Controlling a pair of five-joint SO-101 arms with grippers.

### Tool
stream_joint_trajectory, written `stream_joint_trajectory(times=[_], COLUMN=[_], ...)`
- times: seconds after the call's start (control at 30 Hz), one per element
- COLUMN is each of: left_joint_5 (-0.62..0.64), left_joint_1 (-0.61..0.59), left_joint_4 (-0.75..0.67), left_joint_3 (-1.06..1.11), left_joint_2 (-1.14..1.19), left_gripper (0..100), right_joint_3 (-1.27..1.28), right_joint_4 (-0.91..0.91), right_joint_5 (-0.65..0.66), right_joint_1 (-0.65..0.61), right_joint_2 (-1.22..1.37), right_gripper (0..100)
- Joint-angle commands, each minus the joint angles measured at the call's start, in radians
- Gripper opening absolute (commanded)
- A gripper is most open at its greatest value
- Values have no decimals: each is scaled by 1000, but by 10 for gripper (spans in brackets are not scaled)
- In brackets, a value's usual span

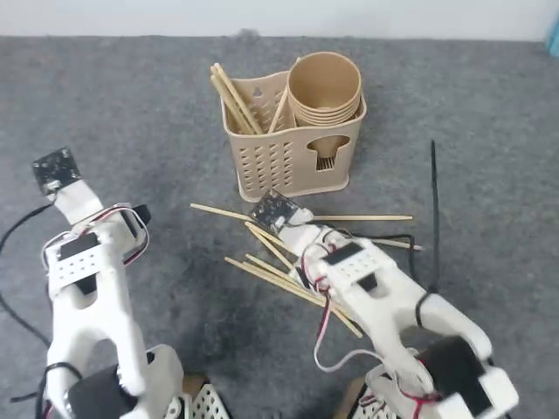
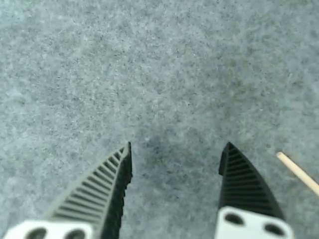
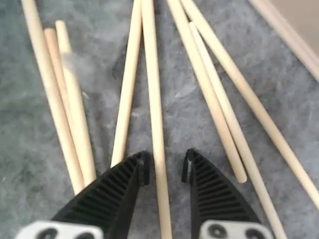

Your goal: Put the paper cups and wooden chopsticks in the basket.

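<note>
Straddling one chopstick (image 3: 155, 99); right hand (image 3: 165, 163)

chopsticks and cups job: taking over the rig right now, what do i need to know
Left gripper: open, holding nothing, over bare grey mat.
Right gripper: open, low over the loose chopsticks, straddling one chopstick, not yet closed on it.
Done: the stack of cups is in the basket; a few chopsticks stand in its other compartment.
Left: the loose chopsticks on the mat in front of the basket still need to go in.
</note>
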Motion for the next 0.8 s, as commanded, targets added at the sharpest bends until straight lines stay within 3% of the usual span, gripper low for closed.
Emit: stream_joint_trajectory(times=[0.0, 0.17, 0.47, 0.67, 0.77], left_joint_5=[0, 0, 0, 0, 0], left_joint_1=[2, 2, 2, 2, 2], left_joint_4=[-23, -23, -23, -23, -23], left_joint_3=[-35, -35, -35, -35, -35], left_joint_2=[6, 6, 6, 6, 6], left_gripper=[268, 268, 268, 268, 268], right_joint_3=[-81, -95, -100, -95, -95], right_joint_4=[64, 97, 254, 191, 87], right_joint_5=[-11, -77, -83, -91, -184], right_joint_1=[5, 8, -16, -36, -31], right_joint_2=[12, -124, -565, -854, -940], right_gripper=[10, 7, 6, 6, 6])
